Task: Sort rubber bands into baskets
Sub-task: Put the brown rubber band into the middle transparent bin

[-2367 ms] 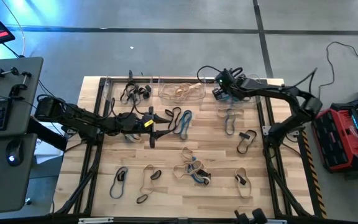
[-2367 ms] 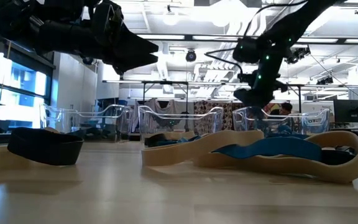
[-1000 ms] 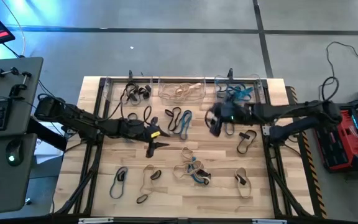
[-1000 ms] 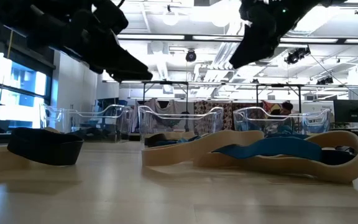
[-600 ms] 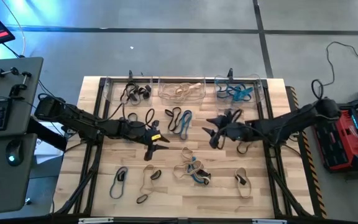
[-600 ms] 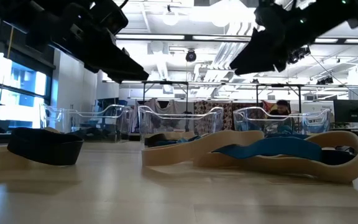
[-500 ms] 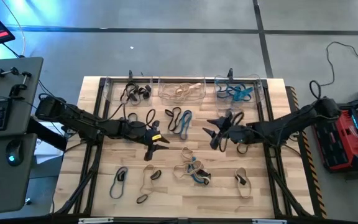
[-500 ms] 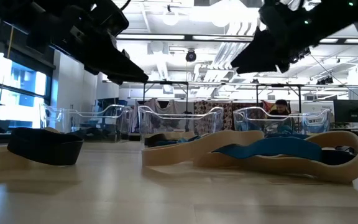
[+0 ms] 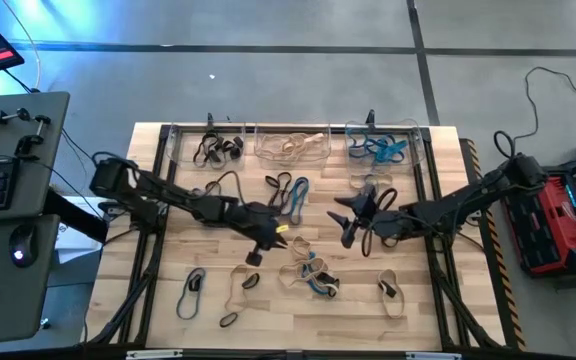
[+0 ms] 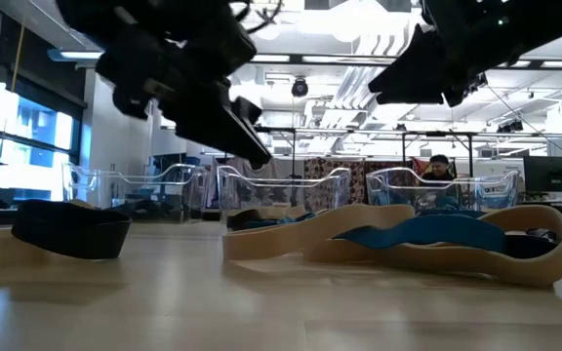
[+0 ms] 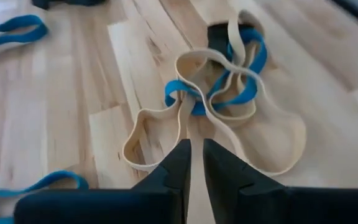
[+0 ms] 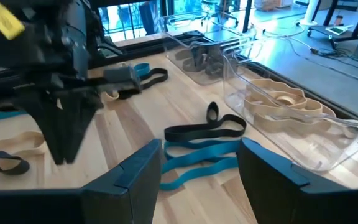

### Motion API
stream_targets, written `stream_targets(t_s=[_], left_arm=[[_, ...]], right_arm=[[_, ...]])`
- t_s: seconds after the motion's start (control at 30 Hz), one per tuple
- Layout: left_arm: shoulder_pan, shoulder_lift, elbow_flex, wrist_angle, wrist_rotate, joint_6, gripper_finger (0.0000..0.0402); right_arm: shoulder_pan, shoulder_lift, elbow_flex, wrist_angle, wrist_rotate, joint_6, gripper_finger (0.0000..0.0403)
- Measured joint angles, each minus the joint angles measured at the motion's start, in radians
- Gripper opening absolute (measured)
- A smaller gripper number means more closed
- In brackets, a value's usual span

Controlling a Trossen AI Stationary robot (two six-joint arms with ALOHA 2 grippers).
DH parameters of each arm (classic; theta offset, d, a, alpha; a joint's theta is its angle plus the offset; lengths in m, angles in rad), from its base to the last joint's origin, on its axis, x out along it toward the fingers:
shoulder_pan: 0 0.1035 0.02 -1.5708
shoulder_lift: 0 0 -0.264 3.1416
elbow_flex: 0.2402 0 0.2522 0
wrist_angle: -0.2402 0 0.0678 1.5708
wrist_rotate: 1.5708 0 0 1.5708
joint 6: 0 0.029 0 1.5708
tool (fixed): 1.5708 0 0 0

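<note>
Three clear baskets stand along the far edge: one with black bands (image 9: 210, 150), one with tan bands (image 9: 293, 146), one with blue bands (image 9: 383, 147). Loose rubber bands lie across the table. My left gripper (image 9: 258, 252) hovers mid-table, its fingers shut with nothing between them (image 11: 196, 165), just short of a tangle of tan and blue bands (image 11: 219, 93). My right gripper (image 9: 351, 218) hangs open (image 12: 201, 168) above the boards right of centre, facing a black and a blue band (image 12: 201, 140). In the low view both grippers (image 10: 257, 151) (image 10: 398, 86) are clear of the table.
More bands lie near the front edge: a black one (image 9: 251, 283), a tan one (image 9: 236, 290), a grey one (image 9: 194, 285) and one at the right (image 9: 388, 292). Another black band (image 9: 395, 226) lies under the right arm. Black frame rails (image 9: 436, 260) run along both table sides.
My left gripper has swung toward the table's right and near edges, sunk a little and shut its fingers on nothing. My right gripper has come away from the far baskets toward the near edge, higher, and opened. No band has moved.
</note>
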Motion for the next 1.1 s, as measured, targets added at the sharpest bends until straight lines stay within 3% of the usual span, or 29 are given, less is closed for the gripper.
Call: stream_targets(t_s=[0.23, 0.43, 0.53, 0.67, 0.87, 1.1], left_arm=[[0.000, 0.104, 0.085, -0.073, -0.024, 0.156, 0.0044], [0.000, 0.178, 0.122, -0.073, -0.027, 0.200, 0.0084], [0.000, 0.200, 0.135, -0.071, -0.027, 0.204, 0.0106], [0.004, 0.202, 0.141, -0.063, -0.028, 0.227, 0.0127], [0.032, 0.202, 0.141, -0.064, -0.029, 0.228, 0.0131], [0.038, 0.211, 0.141, -0.059, -0.007, 0.270, 0.0131]], right_arm=[[0.010, 0.000, 0.000, 0.006, -0.012, 0.000, 0.0197], [0.015, 0.000, 0.000, 0.002, -0.253, -0.002, 0.0197], [0.033, 0.000, 0.000, -0.016, -0.279, -0.019, 0.0190], [0.056, 0.000, 0.000, -0.065, -0.303, -0.005, 0.0143], [0.082, 0.000, 0.000, -0.088, -0.323, 0.028, 0.0013], [0.089, 0.000, 0.000, -0.080, -0.317, 0.025, 0.0014]])
